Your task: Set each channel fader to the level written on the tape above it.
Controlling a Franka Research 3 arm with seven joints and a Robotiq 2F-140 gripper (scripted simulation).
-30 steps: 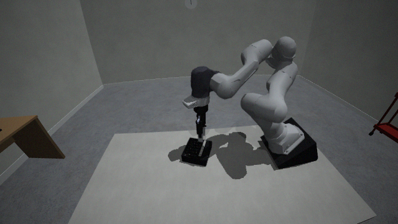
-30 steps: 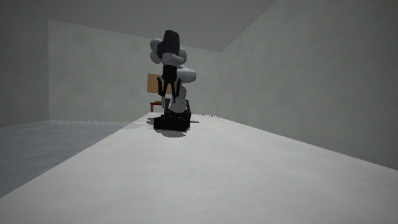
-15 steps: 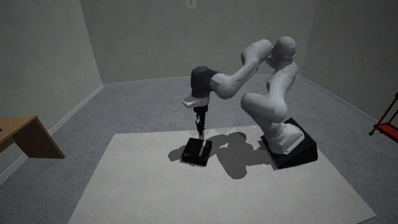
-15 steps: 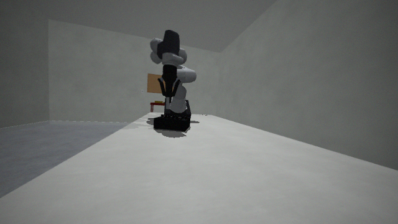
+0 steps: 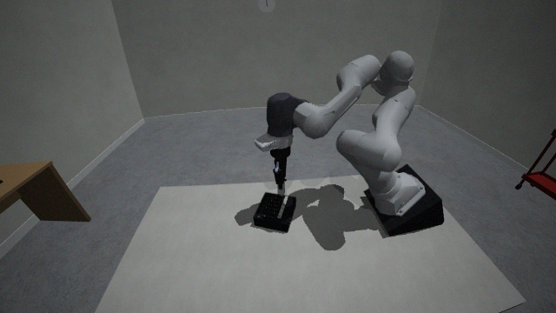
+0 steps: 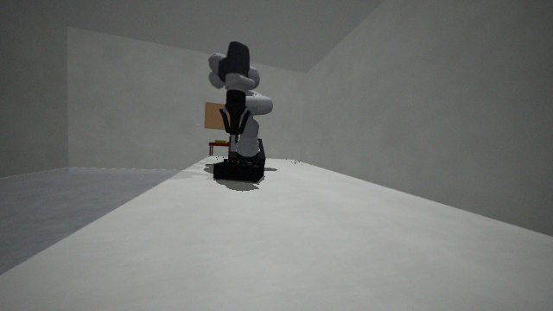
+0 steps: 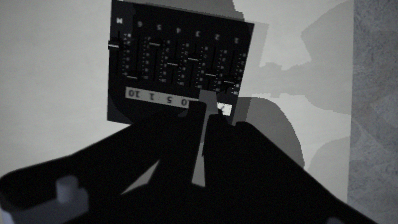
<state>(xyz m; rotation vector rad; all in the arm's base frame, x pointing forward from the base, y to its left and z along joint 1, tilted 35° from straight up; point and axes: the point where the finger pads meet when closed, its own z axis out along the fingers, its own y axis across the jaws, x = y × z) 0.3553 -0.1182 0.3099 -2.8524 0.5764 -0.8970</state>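
Observation:
The black lighting desk (image 5: 274, 211) stands on the pale mat, and it also shows in the exterior view (image 6: 238, 169). In the wrist view the desk (image 7: 177, 65) shows several faders, with the master fader (image 7: 114, 46) at the far left. The caps stand at different heights. A pale tape strip (image 7: 157, 96) with written digits runs along the desk's edge nearest the camera. My gripper (image 7: 205, 103) is shut with the fingers pressed together and empty. Its tips hang above the right end of the tape and hide the digits there. From the side, the gripper (image 5: 281, 188) points straight down just above the desk.
The arm's black base (image 5: 404, 204) stands on the mat to the right of the desk. A wooden table (image 5: 35, 187) is at the far left and a red cart (image 5: 540, 174) at the far right, both off the mat.

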